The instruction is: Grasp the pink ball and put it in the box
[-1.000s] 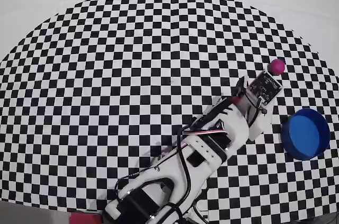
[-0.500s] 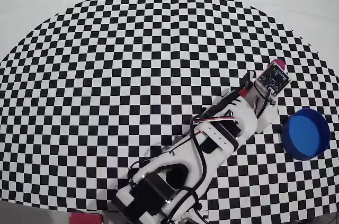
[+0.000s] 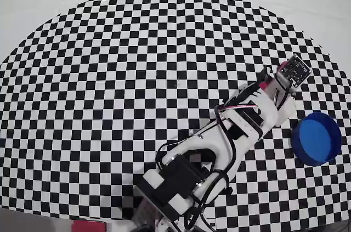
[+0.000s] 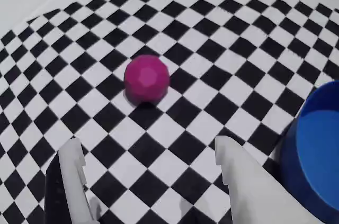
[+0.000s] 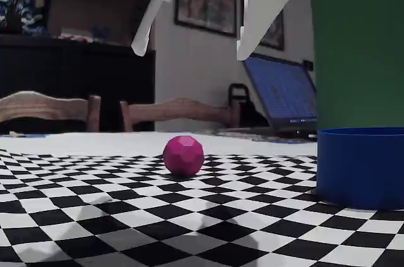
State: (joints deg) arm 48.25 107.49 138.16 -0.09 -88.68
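Fixed view: the checkered tabletop [image 5: 95, 216] carries the box [image 5: 361, 165], a round, smooth blue container, interior visible. The white jaws of the gripper [image 5: 197, 51] hang wide apart above the faceted pink ball [image 5: 184, 155], left of the box.

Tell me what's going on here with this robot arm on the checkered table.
A single robot arm is going after the pink ball, which sits on the checkered cloth. The pincer is open and hangs in the air above the ball, not touching it. In the wrist view the ball lies ahead of the two fingers, between their lines. The blue box stands off to one side, apart from the ball. Nothing has been grasped yet.
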